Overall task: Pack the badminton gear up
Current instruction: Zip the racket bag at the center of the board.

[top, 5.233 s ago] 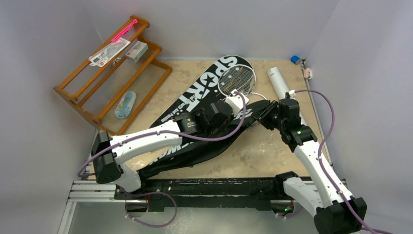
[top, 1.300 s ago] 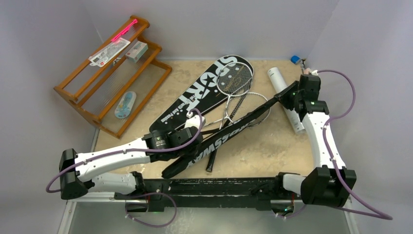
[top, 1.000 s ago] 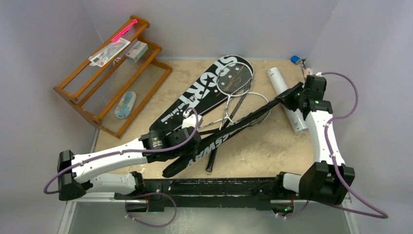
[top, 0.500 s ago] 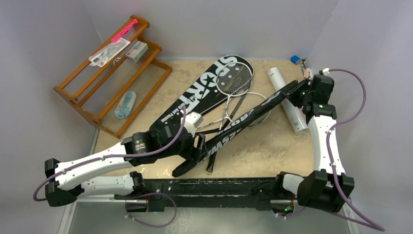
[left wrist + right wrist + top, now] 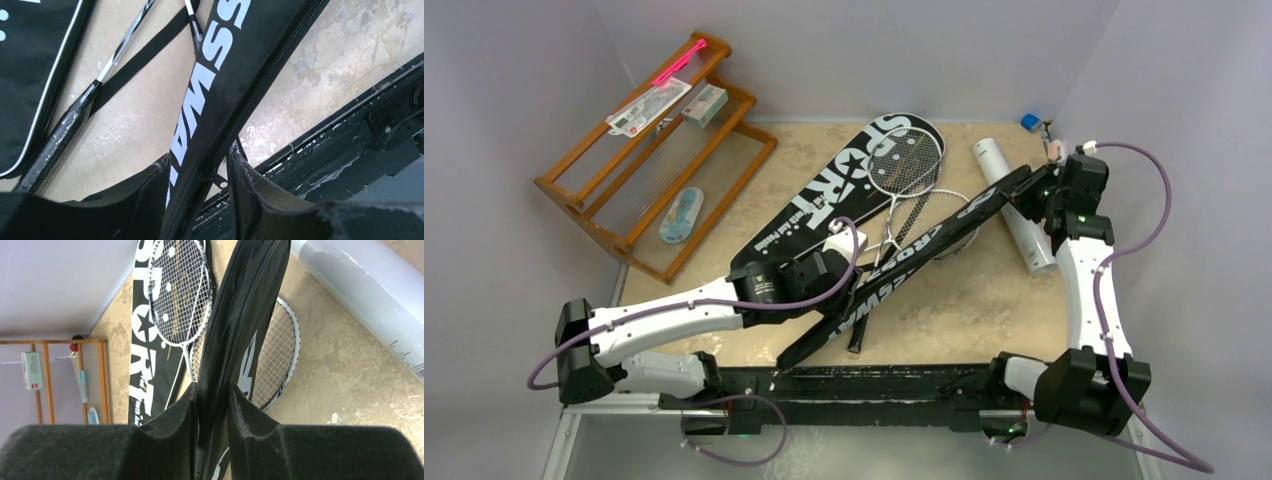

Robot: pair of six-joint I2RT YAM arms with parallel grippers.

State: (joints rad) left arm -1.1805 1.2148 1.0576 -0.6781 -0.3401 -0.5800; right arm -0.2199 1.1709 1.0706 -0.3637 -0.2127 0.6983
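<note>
Beige mottled tabletop (image 5: 994, 300), pale walls (image 5: 874, 50). CROSSWAY cover (image 5: 904, 262) ran slantwise over the rackets (image 5: 909, 160). Right gripper (image 5: 213, 392) pinched its head end. Left gripper (image 5: 197, 167) straddled the handle end, fingers apart, a gap showing.

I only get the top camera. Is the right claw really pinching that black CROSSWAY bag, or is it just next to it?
Observer: Pinching it. In the right wrist view the right gripper has both fingers pressed on the edge of the CROSSWAY cover.
Operator: And the left claw?
Observer: The left wrist view shows the cover's narrow end running between the fingers of the left gripper. I cannot tell if they squeeze it.
Operator: Does the bag have a zipper?
Observer: Yes, a zipper runs along the cover's edge, with a small pull tab beside one finger.
</note>
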